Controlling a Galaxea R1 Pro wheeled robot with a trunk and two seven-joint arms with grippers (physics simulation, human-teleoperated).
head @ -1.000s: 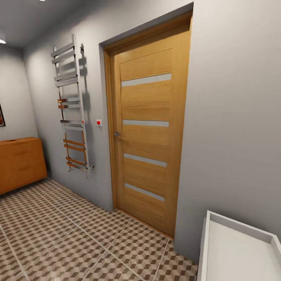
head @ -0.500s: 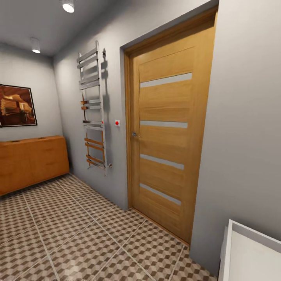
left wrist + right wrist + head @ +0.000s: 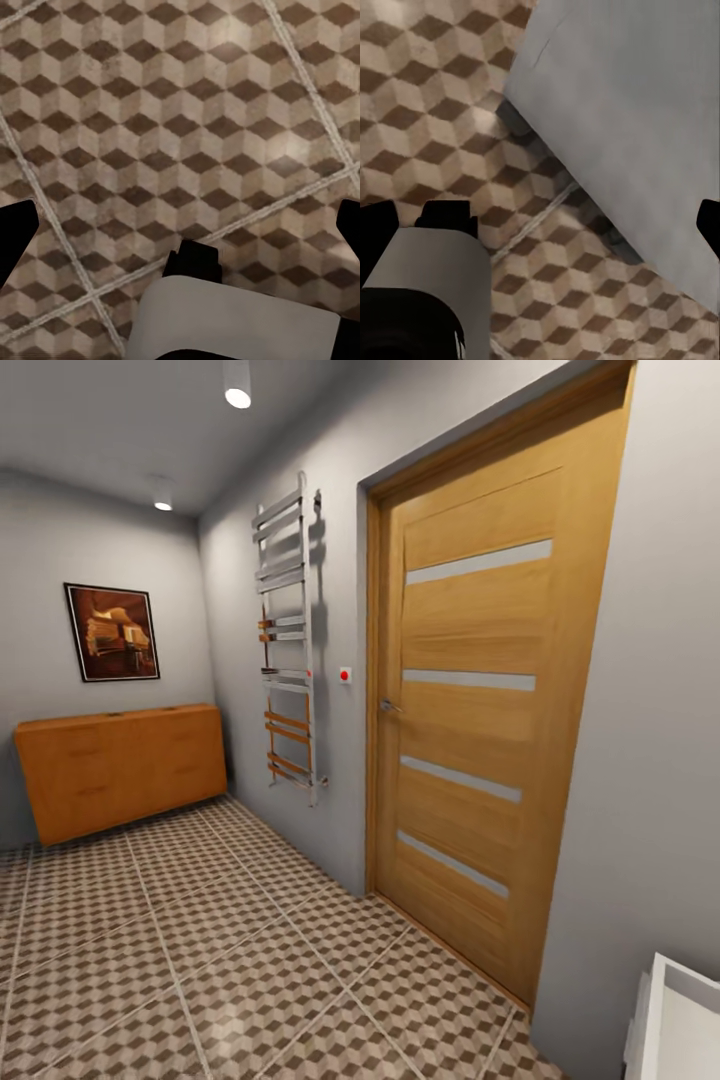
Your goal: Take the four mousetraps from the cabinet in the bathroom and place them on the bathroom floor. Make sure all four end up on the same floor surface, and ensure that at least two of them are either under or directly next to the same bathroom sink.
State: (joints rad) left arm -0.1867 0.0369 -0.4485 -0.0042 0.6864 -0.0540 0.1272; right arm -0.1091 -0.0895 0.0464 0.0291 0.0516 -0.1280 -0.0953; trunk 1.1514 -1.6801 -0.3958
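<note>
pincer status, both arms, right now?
Left pincer: open, holding nothing, over the bathroom floor.
Right pincer: open, holding nothing, over floor beside a grey wall.

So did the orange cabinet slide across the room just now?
No. The cabinet still sits against the back wall, the same way from the towel rail. The whole picture shifted right, door and all, so the camera turned left.
</note>
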